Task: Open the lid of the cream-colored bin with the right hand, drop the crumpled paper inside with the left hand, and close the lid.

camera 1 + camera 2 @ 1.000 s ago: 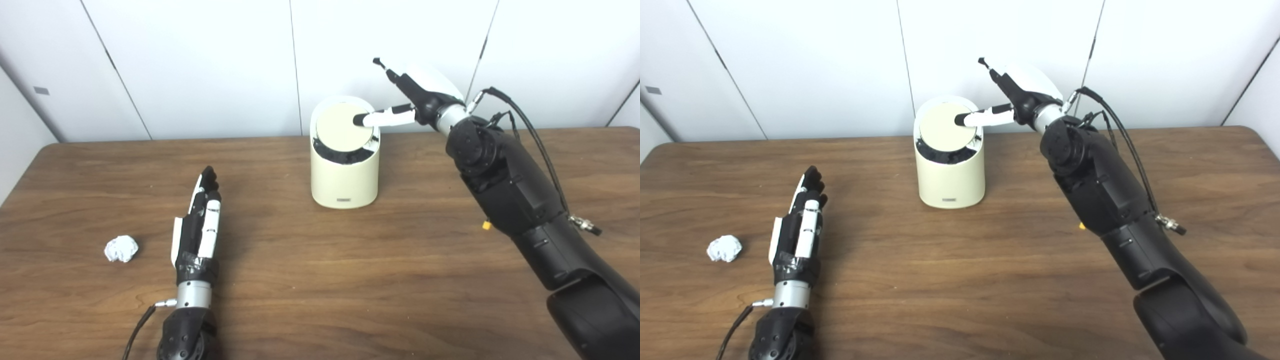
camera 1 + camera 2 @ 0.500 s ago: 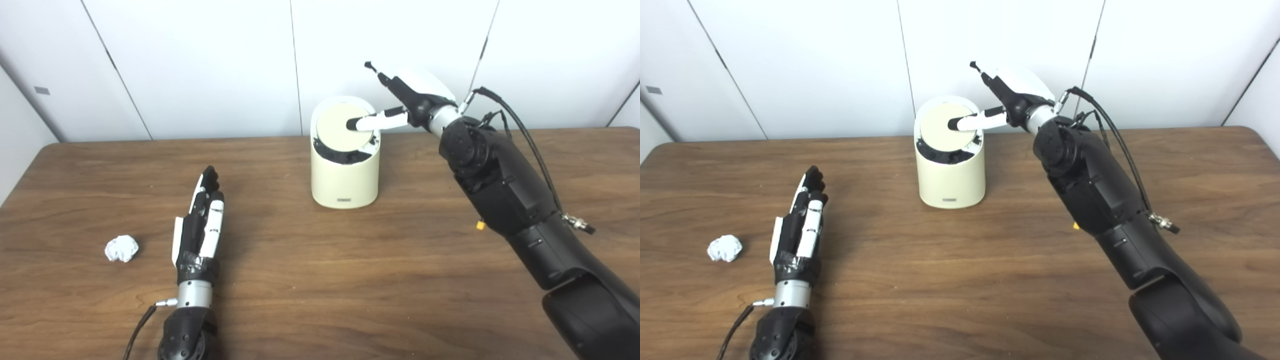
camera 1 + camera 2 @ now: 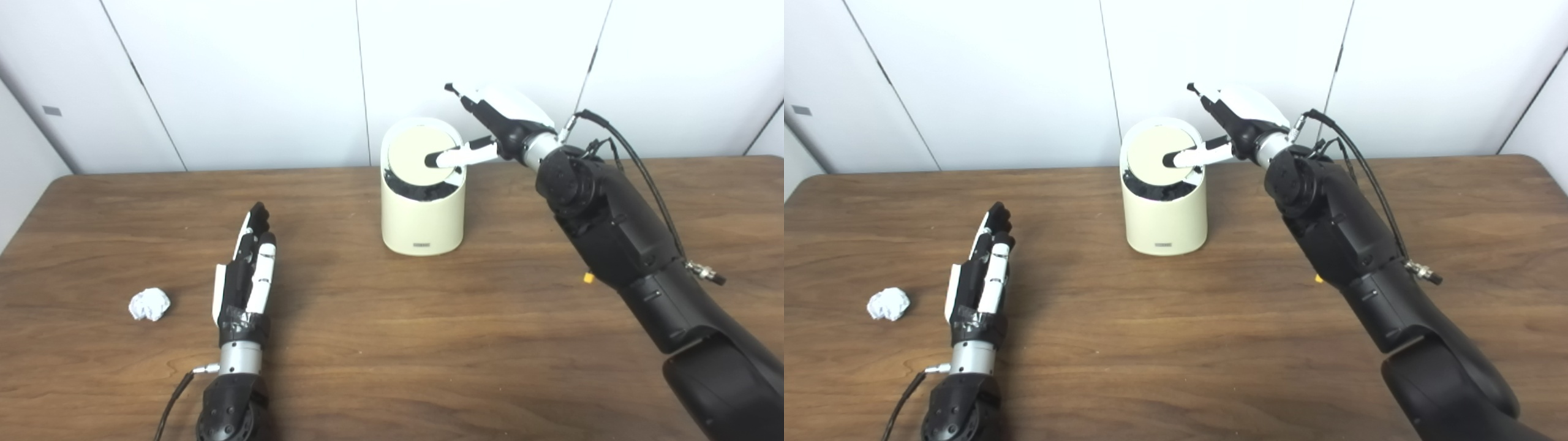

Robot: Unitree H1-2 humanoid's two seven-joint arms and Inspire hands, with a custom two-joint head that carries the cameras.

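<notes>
Fingers (image 3: 456, 158) spread, thumb-tip on lid (image 3: 411, 153)

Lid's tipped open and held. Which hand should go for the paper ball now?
Left. The left hand is held open above the table, apart from the crumpled paper at its left side. The right hand is busy: a fingertip presses the tilted lid of the cream bin.
</notes>
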